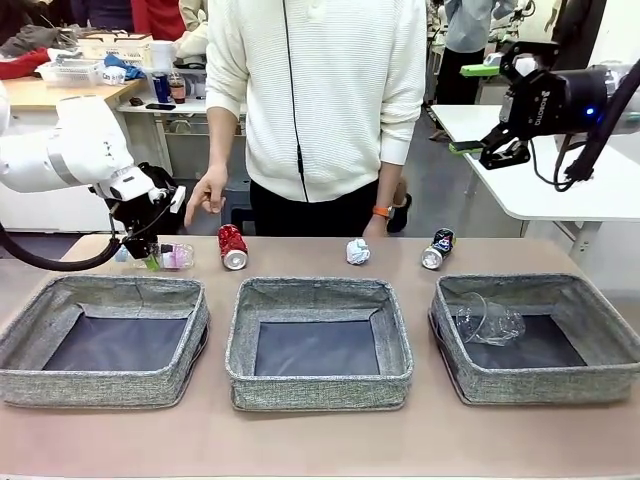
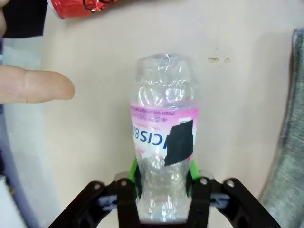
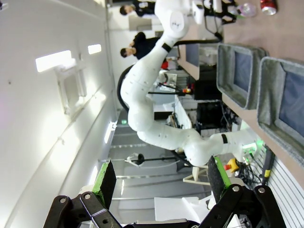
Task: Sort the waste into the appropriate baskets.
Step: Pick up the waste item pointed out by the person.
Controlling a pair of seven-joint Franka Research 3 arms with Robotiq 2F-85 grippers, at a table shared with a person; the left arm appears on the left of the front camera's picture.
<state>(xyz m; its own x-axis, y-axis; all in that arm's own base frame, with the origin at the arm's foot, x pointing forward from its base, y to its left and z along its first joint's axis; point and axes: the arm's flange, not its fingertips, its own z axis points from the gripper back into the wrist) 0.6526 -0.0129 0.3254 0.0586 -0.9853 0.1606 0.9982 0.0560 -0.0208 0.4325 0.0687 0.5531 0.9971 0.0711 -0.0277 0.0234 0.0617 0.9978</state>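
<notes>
while one item of waste is already binned, most of the sort is outstanding. the clear plastic cup (image 1: 487, 322) lies on its side in the right basket (image 1: 600, 300). the middle basket (image 1: 315, 292) and the left basket (image 1: 100, 290) show only their dark bottoms.

item in hand: the left gripper (image 1: 150, 256) is down at the table just behind the left basket. its green pads press on both sides of the clear bottle (image 2: 164, 95), on the stretch below the pink label. the bottle lies on its side on the table (whether it has left the surface cannot be told). judged status: grasp made, transfer to a basket not yet done.

the right gripper (image 1: 472, 108) hangs high off to the right, well apart from the table, with its fingers spread wide and nothing between them.

items not yet dealt with sit in a row on the table behind the baskets:
- the crushed red can (image 1: 232, 246), behind the gap between left and middle baskets
- the paper ball (image 1: 358, 251), behind the middle basket
- the dark can (image 1: 438, 248), behind the right basket

the person's hand (image 1: 205, 195) hangs just above and beside the red can, and one finger (image 2: 38, 85) points in near the bottle without touching it.

assessment: one item placed, one gripped, three untouched.
</notes>
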